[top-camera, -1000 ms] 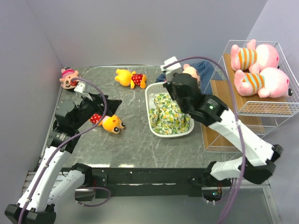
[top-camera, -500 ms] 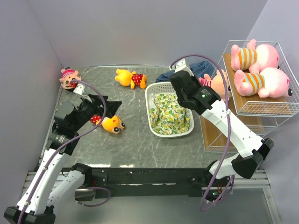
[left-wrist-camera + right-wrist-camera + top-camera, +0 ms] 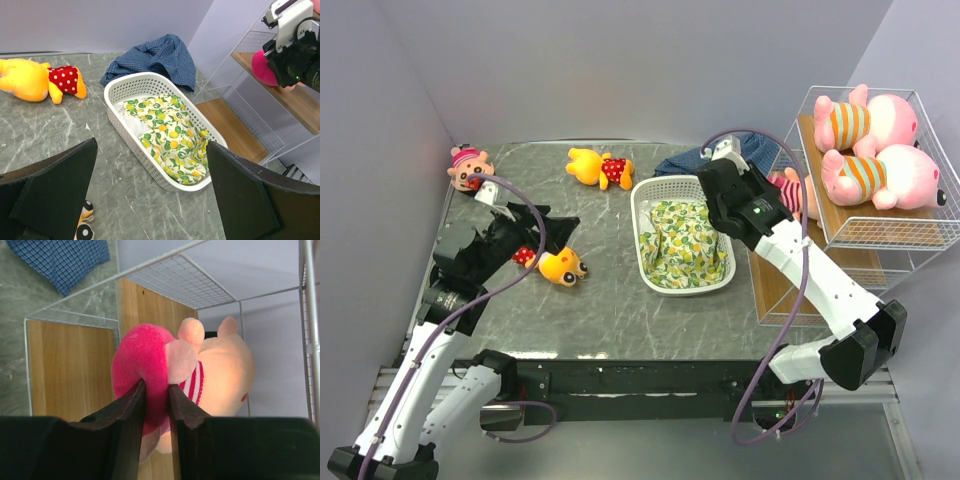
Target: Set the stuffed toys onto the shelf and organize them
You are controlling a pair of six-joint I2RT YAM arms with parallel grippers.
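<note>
My right gripper [image 3: 156,385] is nearly closed, its two dark fingers [image 3: 127,420] pinching a fold of magenta plush on the pink-clad doll [image 3: 220,365]. Only a narrow gap shows between the tips, and the plush fills it. From above, that gripper [image 3: 772,192] reaches into the left end of the shelf [image 3: 880,235], holding the doll [image 3: 792,190] at the middle tier, under the top wire tray. The doll hangs over the wooden plank [image 3: 70,365]; I cannot tell whether it rests on the wood.

My left gripper [image 3: 151,145] is spread wide and holds nothing, both pads apart in the air above the table [image 3: 600,310]. Seen from above, it [image 3: 542,232] hovers just beside a yellow bear [image 3: 560,266] lying on the marble top.

Two pink pigs [image 3: 875,120] in striped shirts lie side by side on the top tier. Another yellow bear [image 3: 600,167] lies near the back edge, and a small pink doll [image 3: 468,166] sits in the far left corner. The white basket [image 3: 642,220] with the lemon cloth [image 3: 682,245] stands between my two arms, and the blue fabric [image 3: 155,60] is bunched behind it.
</note>
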